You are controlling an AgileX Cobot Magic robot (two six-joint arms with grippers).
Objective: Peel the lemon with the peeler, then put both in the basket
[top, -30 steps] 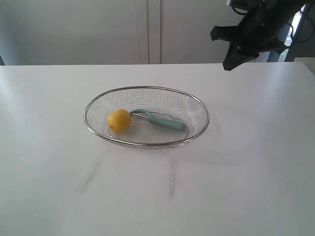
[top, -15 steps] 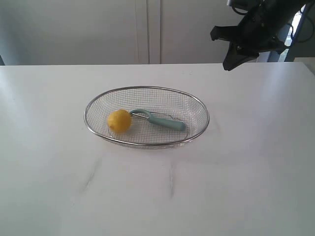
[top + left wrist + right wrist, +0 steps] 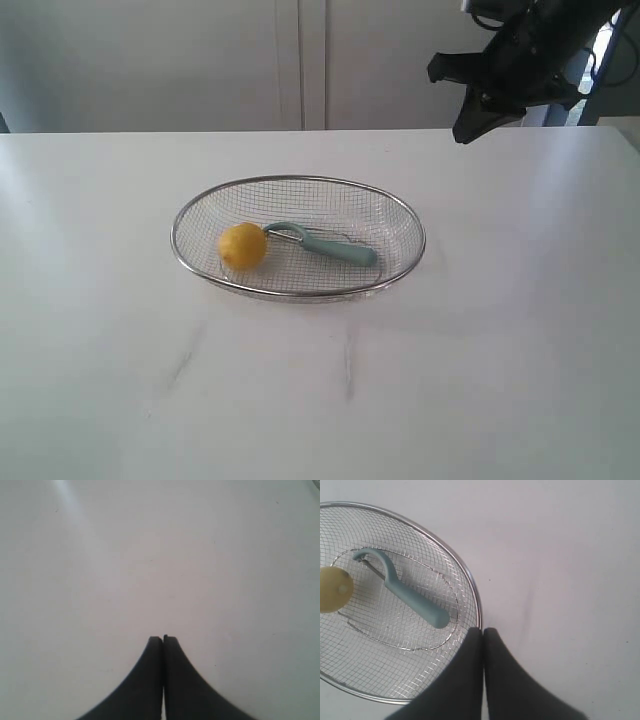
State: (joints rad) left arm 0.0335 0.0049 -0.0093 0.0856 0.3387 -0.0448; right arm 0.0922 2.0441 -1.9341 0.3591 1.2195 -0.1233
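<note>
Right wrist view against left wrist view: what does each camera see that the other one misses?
Only the right wrist view shows most of the basket, with the lemon and the peeler lying inside it, plus the right gripper, shut. Only the left wrist view shows the left gripper, also shut, with just a sliver of the basket's rim in the top right corner. Both show the white table.

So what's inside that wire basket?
A lemon and a peeler lie in the basket, peeler head beside the lemon. The lemon's underside is hidden.
</note>
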